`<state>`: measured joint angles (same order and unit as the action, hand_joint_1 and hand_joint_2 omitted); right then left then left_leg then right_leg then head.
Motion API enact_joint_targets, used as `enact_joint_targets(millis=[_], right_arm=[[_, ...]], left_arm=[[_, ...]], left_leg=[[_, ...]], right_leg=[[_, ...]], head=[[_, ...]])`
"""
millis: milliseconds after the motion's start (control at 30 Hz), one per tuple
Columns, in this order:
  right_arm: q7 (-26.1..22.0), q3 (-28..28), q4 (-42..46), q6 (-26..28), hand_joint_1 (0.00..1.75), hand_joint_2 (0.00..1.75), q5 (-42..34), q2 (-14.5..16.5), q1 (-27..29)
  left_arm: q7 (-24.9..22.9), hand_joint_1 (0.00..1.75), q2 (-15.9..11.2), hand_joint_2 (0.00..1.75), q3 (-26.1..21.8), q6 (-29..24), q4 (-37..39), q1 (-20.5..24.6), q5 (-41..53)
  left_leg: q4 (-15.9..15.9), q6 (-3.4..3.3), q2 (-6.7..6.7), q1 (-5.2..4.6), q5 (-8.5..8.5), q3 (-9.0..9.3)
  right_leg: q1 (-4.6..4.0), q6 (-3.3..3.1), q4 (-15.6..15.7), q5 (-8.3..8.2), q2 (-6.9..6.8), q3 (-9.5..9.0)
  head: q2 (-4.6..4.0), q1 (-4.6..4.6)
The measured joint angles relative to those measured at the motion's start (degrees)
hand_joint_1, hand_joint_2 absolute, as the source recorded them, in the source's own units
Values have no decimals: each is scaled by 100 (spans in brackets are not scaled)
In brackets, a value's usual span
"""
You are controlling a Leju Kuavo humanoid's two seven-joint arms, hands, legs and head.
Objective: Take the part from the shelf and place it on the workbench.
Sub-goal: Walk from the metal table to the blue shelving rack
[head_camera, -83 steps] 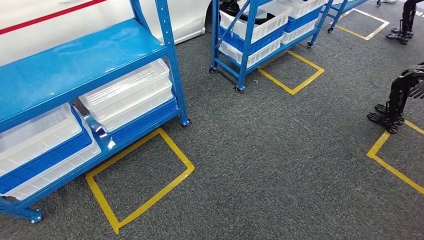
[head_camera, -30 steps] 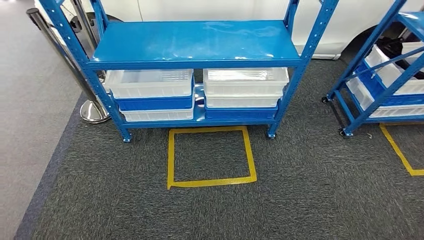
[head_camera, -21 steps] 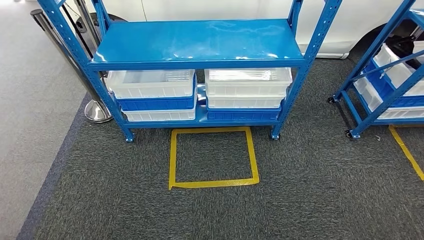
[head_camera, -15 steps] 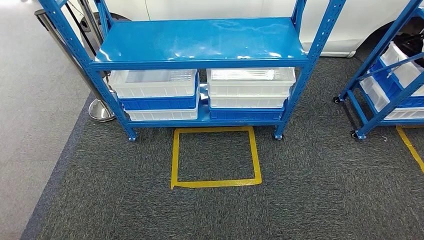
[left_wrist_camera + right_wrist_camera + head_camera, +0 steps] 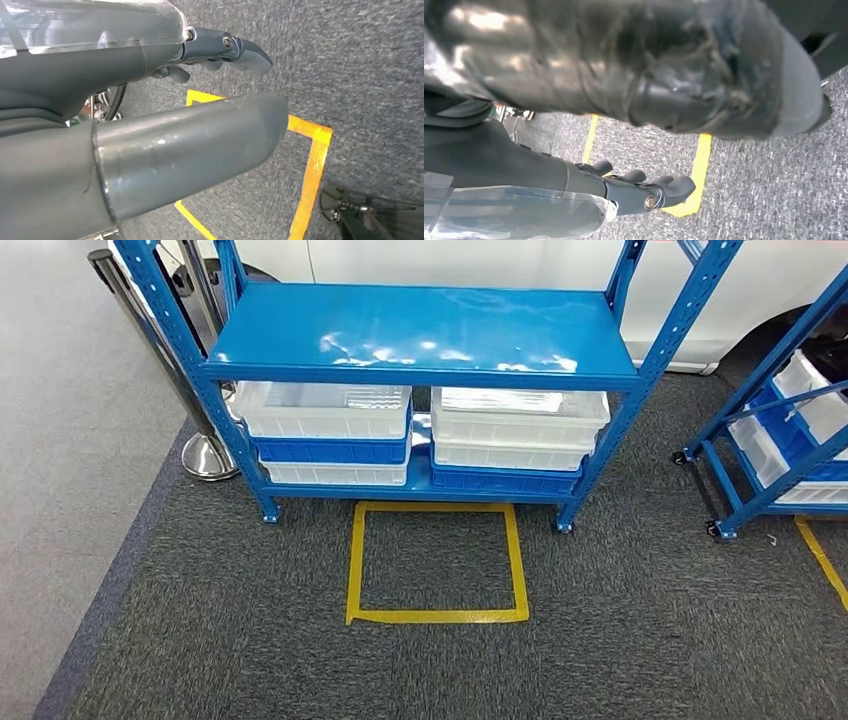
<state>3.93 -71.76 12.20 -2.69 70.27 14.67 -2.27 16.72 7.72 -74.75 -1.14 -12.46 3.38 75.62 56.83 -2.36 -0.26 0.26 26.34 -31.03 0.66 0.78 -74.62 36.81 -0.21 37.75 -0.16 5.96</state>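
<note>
We face the blue shelf (image 5: 420, 335), white bins (image 5: 330, 408) on its lower lvl, yellow tape square (image 5: 352, 570) on the carpet in front. Can't tell where the part sits. L hand (image 5: 125, 65): fingers straight, wide of the thumb, holding nothing. R hand (image 5: 624, 192): same, fingers straight, nothing in them.

Blue shelf (image 5: 420, 335) stands behind a yellow floor square (top board bare), white bins beneath.

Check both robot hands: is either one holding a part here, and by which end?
Nothing is held. The left robot hand and right robot hand hang over the carpet, fingers around no part.
</note>
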Motion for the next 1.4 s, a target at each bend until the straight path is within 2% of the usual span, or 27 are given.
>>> enact_joint_targets(millis=[33, 100, 167, 333, 400, 467, 500, 533, 600, 633, 667, 733, 800, 867, 900, 933, 1000, 1033, 1067, 1100, 1167, 1200, 1233, 1267, 1300, 1333, 1400], right_arm=[[0, 0, 1, 1, 0, 0, 0, -3, 3], [0, 0, 1, 1, 0, 0, 0, -15, 20], [-1, -1, 0, -3, 0, 0, 0, -25, 29], [-11, -2, 1, -19, 0, 0, 14, -25, 34], [-18, -2, 2, -23, 0, 0, 26, -22, 46], [-21, -2, 1, -25, 0, 0, 49, -23, 48], [-21, -2, 1, -27, 0, 0, 63, -23, 49], [-22, -2, 1, -30, 0, 0, 74, -23, 51], [-22, -2, 0, -34, 0, 0, 85, -21, 56], [-21, -2, 0, -36, 0, 0, 85, -21, 55], [-22, -2, 0, -37, 0, 0, 85, -20, 52], [-22, -1, 0, -39, 0, 0, 86, -20, 40], [-23, 0, 0, -39, 0, 0, 87, -20, 29], [-23, 0, 0, -39, 0, 0, 87, -21, 31], [-22, 0, 0, -39, 0, 0, 87, -22, 35], [-22, 0, 0, -39, 0, 0, 87, -22, 38], [-22, 0, 0, -39, 0, 87, 87, -22, 41], [-22, 0, 0, -39, 0, 131, 87, -22, 45], [-22, -1, 0, -39, 0, 131, 88, -22, 53], [-21, -1, 0, -39, 0, 87, 91, -23, 67], [-10, -2, 0, -35, 0, 0, 92, -30, 109], [-4, -2, 0, -33, 0, 0, 89, -33, 115], [1, -2, 0, -30, 0, 0, 81, -36, 108], [2, -3, 0, -28, 0, 0, 73, -36, 91], [2, -3, 0, -27, 0, 44, 67, -31, 72], [1, -4, 1, -25, 0, 44, 64, -27, 62], [0, -5, 2, -15, 0, 44, 69, -21, 51]], left_arm=[[0, 0, 0, 0, 0, 0, 0, -2, 0], [-4, 0, 2, 0, -1, 1, 0, -11, -1], [-12, 0, 4, 0, -2, 2, 0, -6, -2], [-16, 0, 6, 0, -2, 5, -2, 20, -3], [-17, 0, 10, 0, -2, 10, -2, 15, -4], [-18, 0, 9, 0, -3, 11, -2, 5, -4], [-21, 0, 7, 0, -3, 11, -2, -5, -4], [-24, 0, 7, 0, -4, 11, -2, -16, -3], [-30, 0, 6, 0, -4, 11, -2, -31, -2], [-30, 0, 4, 0, -5, 11, -2, -35, -2], [-30, 0, 3, 0, -5, 11, -2, -34, -2], [-30, 0, 2, 0, -5, 11, -2, -31, -2], [-31, 0, 3, 0, -5, 11, -2, -37, -2], [-32, 0, 4, 0, -7, 12, -2, -52, -2], [-33, 0, 4, 0, -7, 12, -2, -57, -2], [-33, 0, 4, 0, -7, 12, -2, -54, -2], [-33, 0, 4, 0, -7, 11, -2, -49, -2], [-33, 0, 4, 0, -7, 11, -2, -51, -2], [-33, 0, 4, 0, -7, 11, -2, -56, -2], [-33, 0, 4, 0, -7, 11, -2, -62, -2], [-35, 0, 11, 0, -9, 12, -2, -71, -1], [-36, 0, 15, 0, -9, 13, -2, -69, 1], [-38, 0, 19, 0, -10, 14, -2, -66, 1], [-39, 0, 19, 0, -10, 13, -2, -61, 1], [-40, 0, 16, 0, -10, 11, -2, -50, 2], [-41, 0, 15, 0, -10, 10, -2, -37, 2], [-41, 0, 18, 0, -9, 9, -2, 11, 1]], left_leg=[[10, 10, -14, 2, 31, 32], [42, 49, -39, 7, 115, 105], [84, 119, -55, -8, 212, 134], [210, 284, -45, 0, 371, 159], [800, 343, -22, 24, 595, -134], [1591, 382, -15, 38, 820, -650], [1787, 389, -14, 41, 796, -828], [1789, 388, -13, 41, 655, -917], [1152, 352, -2, 40, 84, -792], [811, 325, 8, 22, -120, -677], [532, 286, 18, 4, -228, -571], [352, 210, 25, -28, -160, -471], [235, 130, 8, -12, -111, -355], [114, 46, -1, 8, -59, -166], [67, 11, 0, 13, -23, -78], [44, -13, -4, 13, 23, -6], [31, -24, -25, 9, 140, 141], [30, -16, -39, 7, 210, 231], [30, -5, -51, 4, 285, 331], [30, 10, -59, 1, 364, 427], [49, 46, -52, -11, 525, 582], [56, 74, -44, -17, 600, 625], [65, 108, -32, -21, 650, 688], [70, 146, -21, -23, 673, 744], [96, 176, -10, -22, 674, 786], [195, 200, -1, -19, 661, 798], [669, 248, 4, -5, 695, 556]], right_leg=[[11, 13, 74, -166, 0, 24], [28, 7, 775, -688, 5, -225], [16, -31, 1362, -933, 18, -458], [13, -203, 1517, -846, 15, -600], [26, -263, 1551, -796, -5, -697], [22, -286, 1553, -711, -16, -785], [22, -283, 1553, -661, -15, -843], [24, -277, 1553, -603, -12, -914], [29, -248, 1557, -466, -9, -1086], [20, -219, 1560, -397, -11, -1156], [14, -185, 1569, -340, -10, -1204], [-1, -110, 1614, -305, -11, -1278], [3, -34, 1512, -396, -11, -1295], [7, 15, 997, -482, 0, -1039], [12, 17, 640, -426, 7, -799], [9, 22, 309, -285, 13, -534], [9, 34, -36, 78, 16, -98], [9, 40, 3, 155, 17, 18], [8, 31, 188, 80, 17, 63], [5, 6, 485, -165, 17, 58], [-27, -70, 1098, -896, -22, 44], [-53, -103, 1271, -1136, -34, 38], [-72, -132, 1351, -1250, -30, 31], [-83, -155, 1361, -1202, -1, -11], [-75, -184, 1377, -1161, 49, -74], [-57, -216, 1404, -1131, 86, -149], [-26, -266, 1446, -1050, 118, -309]], head=[[0, 1], [0, 1], [-1, -1], [1, -2], [1, -4], [0, -5], [0, -5], [0, -5], [1, -4], [1, -5], [1, -5], [1, -6], [1, -4], [1, -3], [1, -2], [1, -3], [1, -2], [1, -2], [1, -1], [1, -1], [1, 0], [1, 0], [1, -1], [0, -2], [0, -3], [0, -3], [1, -5]])
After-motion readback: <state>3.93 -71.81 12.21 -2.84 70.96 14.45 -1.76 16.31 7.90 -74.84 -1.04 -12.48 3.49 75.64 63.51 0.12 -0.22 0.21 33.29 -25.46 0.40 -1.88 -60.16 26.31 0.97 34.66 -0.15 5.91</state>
